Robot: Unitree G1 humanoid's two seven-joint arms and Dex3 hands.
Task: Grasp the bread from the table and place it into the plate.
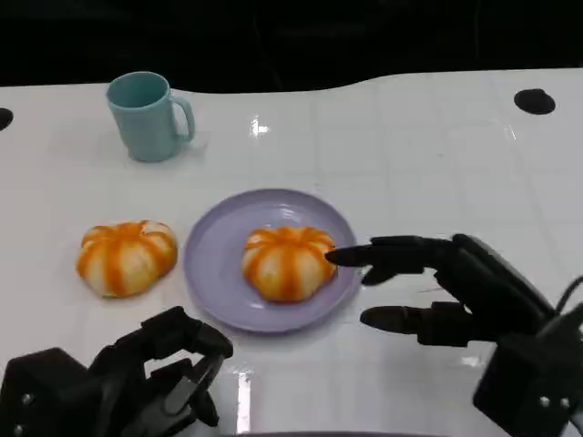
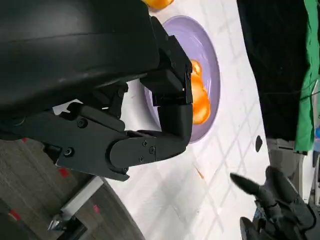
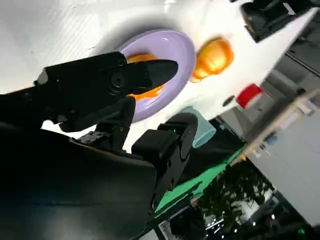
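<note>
A purple plate (image 1: 214, 264) lies at the table's middle with an orange-and-white striped bread (image 1: 290, 261) on it. A second, similar bread (image 1: 127, 257) sits on the table just left of the plate. My right hand (image 1: 446, 291) hovers to the right of the plate with its fingers spread and empty, and one fingertip reaches almost to the bread on the plate. My left hand (image 1: 155, 373) stays low at the near left, fingers curled in on nothing. The right wrist view has the plate (image 3: 175, 47), the bread on it (image 3: 150, 92) and the other bread (image 3: 215, 57) beyond my right hand (image 3: 110, 85).
A teal mug (image 1: 150, 114) stands at the back left of the white table. Black round marks sit at the far right (image 1: 534, 100) and far left edges. The left wrist view takes in my left hand (image 2: 125, 100), the plate (image 2: 212, 55) and my right hand (image 2: 272, 200).
</note>
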